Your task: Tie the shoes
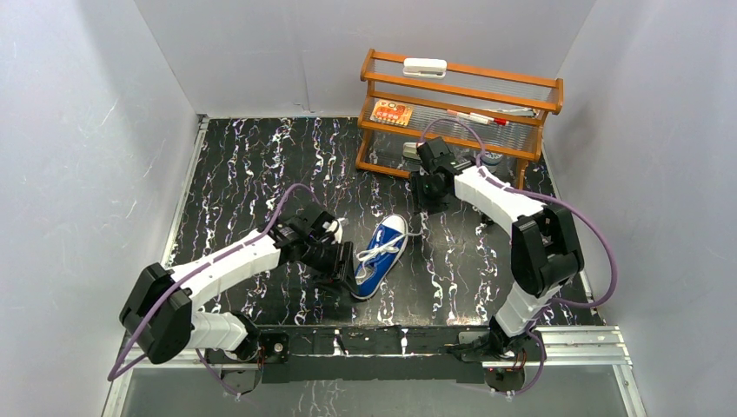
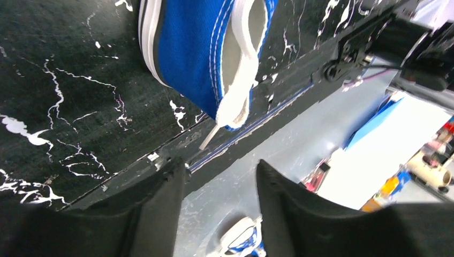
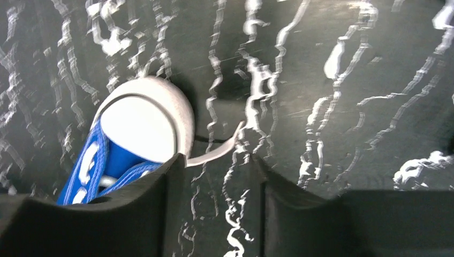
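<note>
One black table (image 1: 243, 174) veined with white carries everything. Two white arms reach over it from the near edge: the left arm (image 1: 226, 261) slants toward the middle, and the right arm (image 1: 504, 195) bends back toward the rack's left end. One wooden rack (image 1: 461, 104) stands at the far right, with three ribbed clear shelves.

One blue sneaker (image 1: 381, 256) lies near the middle of the table, between the two grippers. Its white toe cap points far and to the right, and its heel is toward the near edge.

The left gripper (image 1: 339, 261) sits just beside the sneaker's heel end. In the left wrist view its two dark fingers (image 2: 160, 214) stand moderately apart with nothing between them. The right gripper (image 1: 426, 195) hangs beyond the toe, near the rack. Its two fingers (image 3: 144, 209) are likewise parted and grip nothing.

The white laces (image 1: 375, 250) bunch over the tongue. One flat lace end (image 3: 214, 152) lies on the table beside the toe cap, just ahead of the right gripper's fingers. Another end (image 2: 209, 139) hangs by the heel.

On the rack are one white block (image 1: 424, 64) on the top rail, one orange card (image 1: 391, 112) and one marker (image 1: 474, 115).
</note>
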You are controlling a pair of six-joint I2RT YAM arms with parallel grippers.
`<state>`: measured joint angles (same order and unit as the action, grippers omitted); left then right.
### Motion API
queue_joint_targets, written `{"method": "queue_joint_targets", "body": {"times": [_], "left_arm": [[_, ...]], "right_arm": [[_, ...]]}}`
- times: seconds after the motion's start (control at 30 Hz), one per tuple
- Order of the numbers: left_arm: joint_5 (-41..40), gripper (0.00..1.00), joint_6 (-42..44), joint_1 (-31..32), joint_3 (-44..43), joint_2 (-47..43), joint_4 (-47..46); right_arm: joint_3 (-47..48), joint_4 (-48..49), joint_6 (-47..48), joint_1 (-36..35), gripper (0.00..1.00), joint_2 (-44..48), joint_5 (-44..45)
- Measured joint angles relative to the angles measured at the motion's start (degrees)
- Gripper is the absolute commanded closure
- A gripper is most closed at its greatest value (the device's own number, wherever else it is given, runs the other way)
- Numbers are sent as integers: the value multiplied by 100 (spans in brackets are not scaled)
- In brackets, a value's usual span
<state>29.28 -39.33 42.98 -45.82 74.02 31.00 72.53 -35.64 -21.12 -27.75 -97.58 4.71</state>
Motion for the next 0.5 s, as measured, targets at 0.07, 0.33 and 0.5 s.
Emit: {"method": "queue_joint_targets", "body": {"times": [0.07,0.33,0.5], "left_arm": [[-116,30,70,-4,-118,-50,105],[-396,26,444,-470,-562,-662,254],[-208,34,1447,-1088,-664,-120,-223]], "right_arm": [[83,-136,337,4,27,55,-404],[-901,-203,1342,15,27,992,-2747],[-944,-114,2033,9,33,719,-4041]]}}
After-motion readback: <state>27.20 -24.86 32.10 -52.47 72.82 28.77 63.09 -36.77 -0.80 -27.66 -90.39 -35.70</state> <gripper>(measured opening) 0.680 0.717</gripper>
